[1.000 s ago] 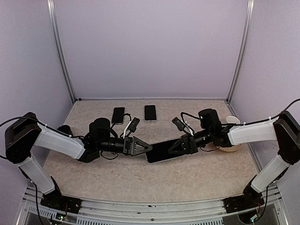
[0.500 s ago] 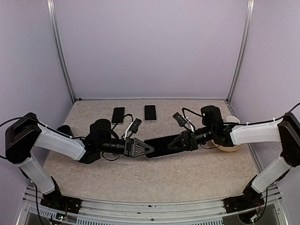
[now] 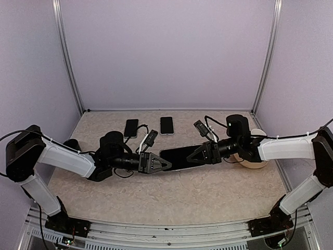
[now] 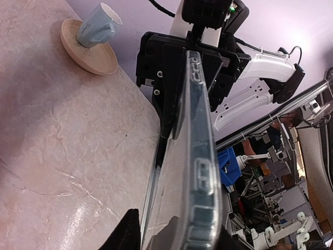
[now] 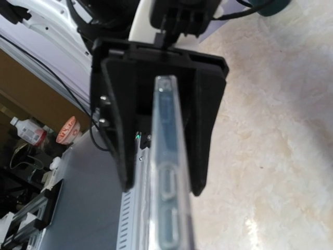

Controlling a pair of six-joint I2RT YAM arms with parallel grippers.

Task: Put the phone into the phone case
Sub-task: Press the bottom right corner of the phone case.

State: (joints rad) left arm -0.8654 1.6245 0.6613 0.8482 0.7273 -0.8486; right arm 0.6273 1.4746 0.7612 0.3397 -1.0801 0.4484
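Note:
A dark phone (image 3: 179,157) in a clear phone case is held in the air between my two grippers, above the middle of the table. My left gripper (image 3: 162,164) is closing on its left end and my right gripper (image 3: 193,157) is shut on its right end. The left wrist view shows the clear case (image 4: 204,172) edge-on, with a silvery phone edge (image 4: 151,198) beside it, running from my left gripper (image 4: 174,237) to the right one. The right wrist view shows the case rim (image 5: 169,198) edge-on, reaching the left gripper's black jaws. How fully the phone sits in the case is hidden.
Two other phones lie flat at the back of the table, one dark (image 3: 131,127) and one white-edged (image 3: 166,125). A light blue cup lies on a round wooden saucer (image 3: 256,164) at the right, also in the left wrist view (image 4: 88,44).
The phone and case have risen from a low tilt to nearly level. The right gripper moved up; the left gripper closed in on the left end.

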